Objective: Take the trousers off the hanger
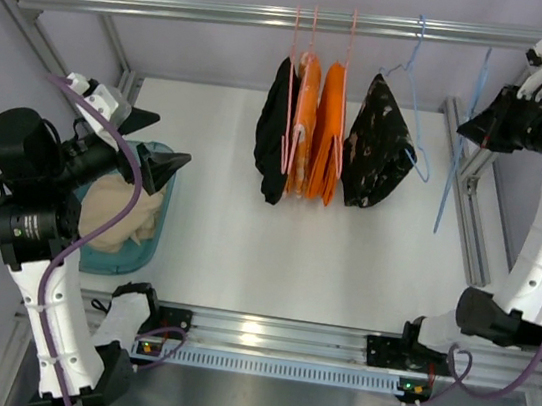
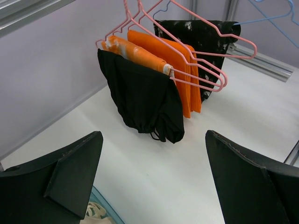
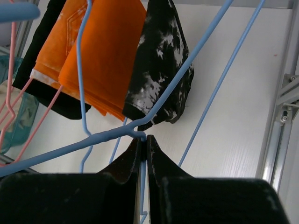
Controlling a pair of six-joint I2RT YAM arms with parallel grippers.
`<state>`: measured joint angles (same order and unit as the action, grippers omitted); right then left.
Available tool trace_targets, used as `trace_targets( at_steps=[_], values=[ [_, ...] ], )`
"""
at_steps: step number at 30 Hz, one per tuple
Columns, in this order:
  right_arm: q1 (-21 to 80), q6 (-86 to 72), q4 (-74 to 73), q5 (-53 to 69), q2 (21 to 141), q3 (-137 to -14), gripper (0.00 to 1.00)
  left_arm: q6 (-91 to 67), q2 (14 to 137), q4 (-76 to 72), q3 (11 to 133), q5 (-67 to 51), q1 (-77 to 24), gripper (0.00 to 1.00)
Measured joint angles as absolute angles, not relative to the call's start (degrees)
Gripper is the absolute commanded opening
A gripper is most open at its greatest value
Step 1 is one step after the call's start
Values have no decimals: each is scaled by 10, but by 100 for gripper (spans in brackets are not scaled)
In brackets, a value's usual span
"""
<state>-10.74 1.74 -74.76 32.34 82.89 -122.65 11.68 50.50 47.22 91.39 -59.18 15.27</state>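
The beige trousers (image 1: 122,218) lie crumpled in a teal basket (image 1: 160,238) at the left; a bit of them shows at the bottom of the left wrist view (image 2: 96,213). My left gripper (image 1: 167,140) is open and empty high above the table, its jaws wide apart (image 2: 154,140). The bare light-blue hanger (image 1: 455,168) hangs at the far right beside the frame post. My right gripper (image 1: 475,131) is shut on its wire neck (image 3: 144,140); the hanger's arms (image 3: 93,142) spread out in front of the fingers.
A black garment (image 1: 274,133) and orange garments (image 1: 316,134) hang on pink hangers from the rail (image 1: 177,10). A dark patterned garment (image 1: 378,142) hangs on another blue hanger (image 1: 416,72). An aluminium frame edges the white table (image 1: 343,264).
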Motion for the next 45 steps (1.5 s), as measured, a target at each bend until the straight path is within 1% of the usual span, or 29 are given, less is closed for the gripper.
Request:
trace_targets(
  at_steps=[7, 13, 21, 28, 36, 44, 45],
  values=[
    [-118, 37, -769, 371, 922, -1333, 0, 116, 488, 472, 914, -598, 153, 97],
    [-128, -12, -754, 392, 970, -1364, 0, 112, 485, 472, 908, -598, 153, 97],
    [-129, -99, -693, 391, 1023, -1394, 0, 108, 464, 472, 882, -598, 153, 97],
    [-129, -149, -649, 385, 1043, -1407, 0, 105, 456, 472, 868, -597, 153, 97],
    [-129, -179, -625, 343, 1073, -1407, 0, 103, 451, 472, 860, -595, 153, 97],
    [-127, -188, -615, 304, 1079, -1412, 0, 100, 446, 472, 850, -595, 153, 97],
    [-125, -188, -613, 300, 1081, -1413, 1, 99, 446, 472, 849, -595, 153, 97]
  ],
)
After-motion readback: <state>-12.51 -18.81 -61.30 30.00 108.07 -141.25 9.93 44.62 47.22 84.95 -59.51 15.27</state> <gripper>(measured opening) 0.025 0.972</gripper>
